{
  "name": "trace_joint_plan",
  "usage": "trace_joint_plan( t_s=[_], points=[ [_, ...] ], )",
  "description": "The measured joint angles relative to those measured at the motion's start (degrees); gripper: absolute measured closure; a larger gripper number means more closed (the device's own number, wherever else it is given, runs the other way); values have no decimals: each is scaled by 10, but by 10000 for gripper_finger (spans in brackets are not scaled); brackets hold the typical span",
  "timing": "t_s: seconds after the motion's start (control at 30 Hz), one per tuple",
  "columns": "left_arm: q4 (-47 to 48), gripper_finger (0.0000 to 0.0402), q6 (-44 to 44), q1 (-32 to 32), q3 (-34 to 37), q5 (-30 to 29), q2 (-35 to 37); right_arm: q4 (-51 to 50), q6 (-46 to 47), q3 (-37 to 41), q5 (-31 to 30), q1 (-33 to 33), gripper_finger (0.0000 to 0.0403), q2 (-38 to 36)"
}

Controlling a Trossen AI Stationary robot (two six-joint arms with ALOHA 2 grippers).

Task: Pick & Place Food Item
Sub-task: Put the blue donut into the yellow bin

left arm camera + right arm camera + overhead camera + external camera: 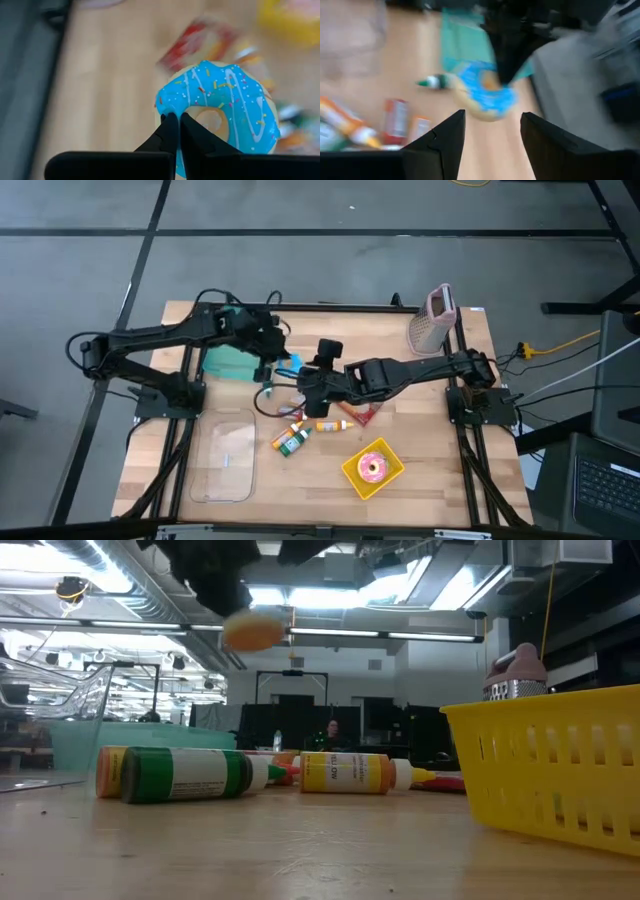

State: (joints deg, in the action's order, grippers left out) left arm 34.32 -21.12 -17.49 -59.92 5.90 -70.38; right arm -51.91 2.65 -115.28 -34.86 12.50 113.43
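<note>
Left gripper (175,122) is pinching the blue-iced donut (220,107) by its rim, lifted above the table, while your right gripper (492,127) is waiting beside it, fingers spread (apparently a handover); next you're needing those open fingers around the donut

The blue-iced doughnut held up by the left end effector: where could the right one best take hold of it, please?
Probably the free far side of the ring. The left end effector pinches the blue-iced doughnut at one rim through its hole, and the open right end effector faces its other side, so its fingers could straddle that rim.
</note>
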Motion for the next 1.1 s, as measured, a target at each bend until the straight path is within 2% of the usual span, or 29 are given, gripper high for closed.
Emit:
trace_joint_plan(
  t_s=[0.07, 0.23, 0.33, 0.53, 0.77, 0.93, 1.1],
  points=[
    [0, 399, -14, 22, 0, -77, -1, 1, 66, 0, 23, -5, 214, 0],
    [-23, 399, -34, 83, 0, -198, -1, 8, 198, 0, 11, -18, 214, 0],
    [-36, 399, -46, 122, 0, -274, -1, 20, 218, -1, -4, -21, 214, 0],
    [-53, 399, -66, 199, 0, -464, -1, 19, 225, -1, -16, -28, 214, 0],
    [-66, 399, -51, 247, 0, -544, 8, 14, 224, -1, -31, -30, 214, 0],
    [-116, 399, -87, 295, 0, -618, 8, 29, 224, 14, -37, -33, 214, -1],
    [-185, 399, -135, 333, 0, -664, 8, 36, 220, 14, -54, -37, 214, -1]
  ],
)
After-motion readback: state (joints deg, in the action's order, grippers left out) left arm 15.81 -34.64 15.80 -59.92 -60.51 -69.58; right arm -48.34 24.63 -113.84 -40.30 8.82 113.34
